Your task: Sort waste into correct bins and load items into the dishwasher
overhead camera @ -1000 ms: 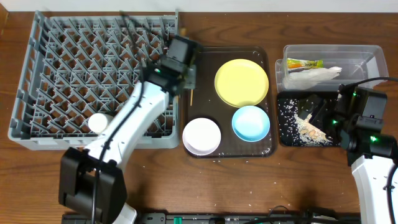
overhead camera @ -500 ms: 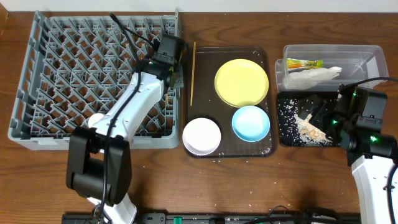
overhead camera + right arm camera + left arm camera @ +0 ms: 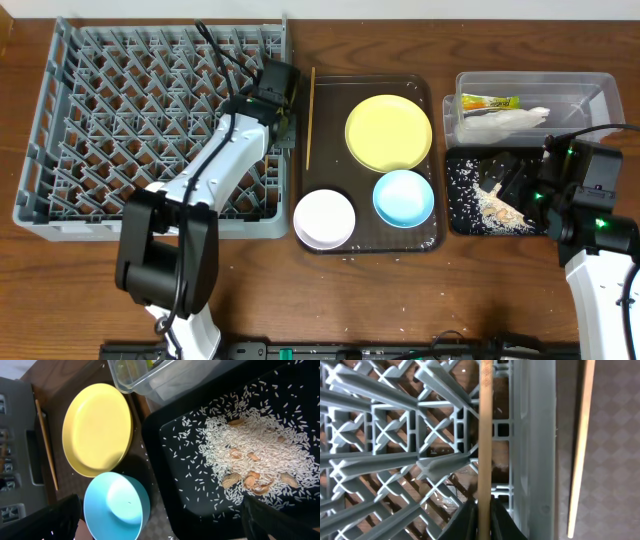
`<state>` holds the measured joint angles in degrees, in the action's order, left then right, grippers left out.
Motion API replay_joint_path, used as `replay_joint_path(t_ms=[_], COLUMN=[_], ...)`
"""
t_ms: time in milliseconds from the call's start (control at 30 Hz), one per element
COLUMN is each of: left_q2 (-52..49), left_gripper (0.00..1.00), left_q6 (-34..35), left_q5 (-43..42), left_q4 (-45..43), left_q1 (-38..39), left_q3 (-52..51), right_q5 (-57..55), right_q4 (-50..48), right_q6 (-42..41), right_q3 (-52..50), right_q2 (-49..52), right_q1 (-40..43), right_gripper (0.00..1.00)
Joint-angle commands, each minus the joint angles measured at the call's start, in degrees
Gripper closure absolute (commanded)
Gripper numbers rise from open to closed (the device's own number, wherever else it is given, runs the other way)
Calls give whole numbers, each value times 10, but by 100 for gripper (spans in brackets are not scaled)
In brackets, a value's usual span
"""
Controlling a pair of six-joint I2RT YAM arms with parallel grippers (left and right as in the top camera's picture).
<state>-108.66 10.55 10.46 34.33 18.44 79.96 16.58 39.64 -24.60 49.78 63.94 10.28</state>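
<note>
Matt grey moulded plastic for the dish rack [image 3: 535, 435]. Pale bare wood, fine-grained and unvarnished, for the centre chopstick [image 3: 485, 435] and the right-hand chopstick [image 3: 580, 445]. Fine diamond embossing on the dark brown serving tray [image 3: 615, 450]. Smooth, softly glossy yellow plate [image 3: 97, 430] and light blue bowl [image 3: 117, 507]. Satin black tray [image 3: 295, 415]. Clear plastic tub [image 3: 145, 377].

Dishes unracked, waste in bins.
Yellow plate [image 3: 388, 132], blue bowl [image 3: 403, 196], white bowl [image 3: 324, 218] upright, empty; one chopstick [image 3: 309, 118] on the brown tray beside the grey rack [image 3: 120, 100], the other chopstick [image 3: 485, 435] over its right-edge cells; napkin [image 3: 505, 123] and wrapper [image 3: 490, 101] in the clear tub [image 3: 600, 90], rice [image 3: 497, 203] in the black tray [image 3: 470, 224].
</note>
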Motion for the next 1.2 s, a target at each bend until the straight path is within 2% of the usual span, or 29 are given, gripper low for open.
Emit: replay_joint_path(t_ms=[0,233,300,367,433,600,700,933,1167], left_q2=[16,97,118,136,134,91,57,-17,-92], left_gripper=[79,76,76,76,76,73,72,72,72], left_q6=[-4,-4,-4,-4,-4,-46,-65,-71,-71], left_q5=[5,2,-25,-91,-147,-149,-124,-6,16], left_q4=[2,1,1,-2,-12,-48,-76,-156,-213], left_q1=[-2,-1,0,2,10,43,59,92,98], left_q3=[0,2,2,2,1,1,1,1,1], right_q5=[4,4,4,4,4,4,4,4,4], right_q4=[0,0,0,0,0,0,0,0,0], right_q6=[-2,-2,-2,-2,-2,-2,-2,-2,-2], right_q3=[8,8,8,8,8,8,8,8,8], right_q2=[-6,-6,-6,-6,-6,-6,-6,-6,-6], right_q1=[2,2,2,2,2,2,2,2,2], right_gripper=[1,1,1,1,1,1,1,1,1])
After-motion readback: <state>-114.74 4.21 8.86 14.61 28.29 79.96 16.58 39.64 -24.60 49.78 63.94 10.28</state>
